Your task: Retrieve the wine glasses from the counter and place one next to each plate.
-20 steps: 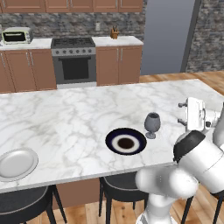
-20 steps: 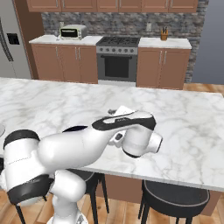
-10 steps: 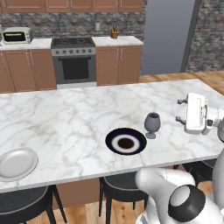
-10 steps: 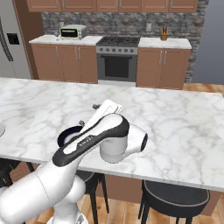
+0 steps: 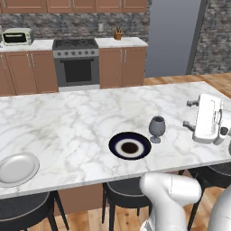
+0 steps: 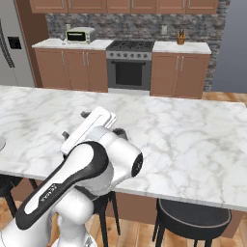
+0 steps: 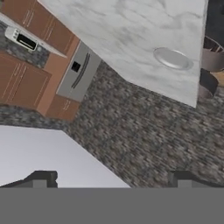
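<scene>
Left base view
- Wine glass: upright on the marble island tabletop, just beside the right side of the dark plate, apart from it, not held.
- Dark plate: flat near the front edge of the island, dark rim, light ring, dark middle.
- Light plate: far left on the same tabletop, near the front edge, well apart from the glass.
- Gripper: at the right side of the island, right of the glass, not touching it — white hand body turned sideways, small dark finger tips toward the glass, standing wide apart, nothing between.
- Counter: at the back wall, white top on brown cabinets, beside the stove; small holder with utensils on top.
- Toaster oven: on the counter part left of the stove.
- Black stools: under the front edge of the island.

Right base view
- Arm: white with dark joint, large in the lower left, covering the part of the island behind.
- Island tabletop: bare marble to the right of the arm.
- Back wall: counter, stove, toaster oven, grey fridge at the far left.
- Stool: below the island edge, at the right.

Hand view
- Picture: rolled strongly — marble tabletop at the top, light plate lying on it near the edge.
- Finger tips: two dark tips at the bottom, far from each other, empty gap.
- Stone wall: across the middle; brown cabinets at the upper left.
</scene>
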